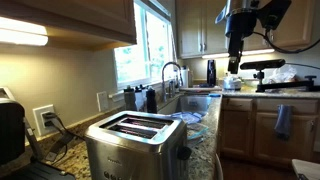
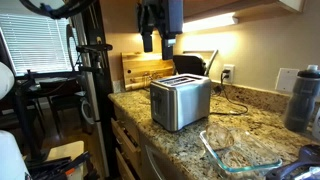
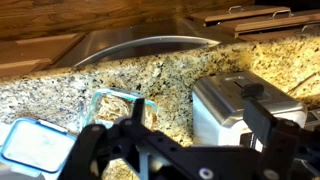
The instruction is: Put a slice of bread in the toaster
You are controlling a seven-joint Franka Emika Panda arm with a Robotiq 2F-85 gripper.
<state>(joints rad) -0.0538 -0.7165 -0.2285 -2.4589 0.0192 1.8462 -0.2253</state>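
The brushed-steel toaster (image 1: 135,142) stands on the granite counter with two dark top slots; it also shows in an exterior view (image 2: 180,100) and at the right of the wrist view (image 3: 232,108). My gripper (image 2: 158,42) hangs well above the toaster, open and empty; it shows in an exterior view (image 1: 235,58) and in the wrist view (image 3: 200,115) with its fingers wide apart. A glass dish (image 3: 118,100) lies beside the toaster, also in an exterior view (image 2: 240,150). A tan patch shows inside it; I cannot tell whether it is the slice of bread.
A blue-rimmed lid (image 3: 35,145) lies by the dish. A wooden cutting board (image 2: 148,68) leans on the wall behind the toaster. A dark bottle (image 2: 303,98) stands at the counter's end. A sink with faucet (image 1: 172,75) lies beyond the toaster. A black appliance (image 1: 10,130) sits nearby.
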